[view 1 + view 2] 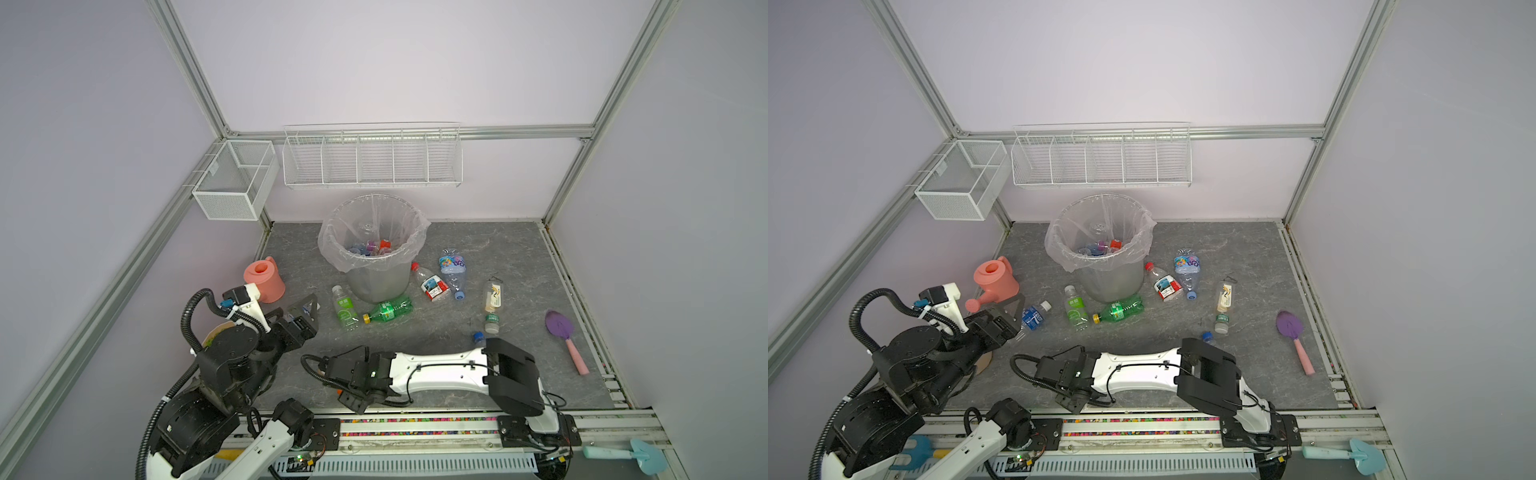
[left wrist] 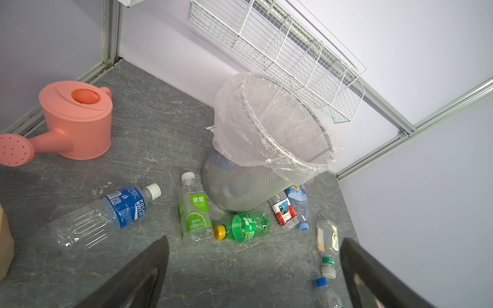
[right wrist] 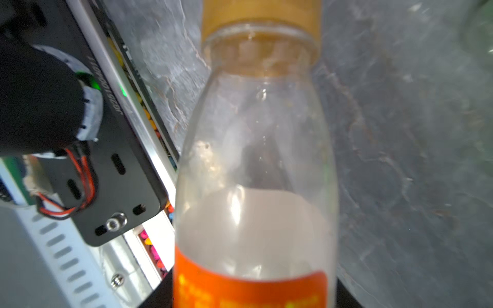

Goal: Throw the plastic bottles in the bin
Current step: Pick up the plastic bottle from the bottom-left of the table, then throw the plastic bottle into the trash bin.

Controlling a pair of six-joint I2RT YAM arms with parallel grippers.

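Orange-label bottle (image 3: 253, 213) gripped; plastic bottles (image 1: 388, 311) lie beside upright bin (image 1: 376, 282).

The blue-labelled bottle (image 2: 125, 206) lying on the surface reads "POCARI SWEAT", and the lime-labelled bottle (image 2: 193, 210) beside it reads "依能".

left end effector (image 2: 252, 248) raised, jaws wide | right end effector (image 1: 351, 399) low, clamping orange-label bottle (image 3: 253, 160)

Black left hand (image 2: 255, 241), white arm links (image 1: 436, 365), black corrugated cables (image 1: 184, 320).
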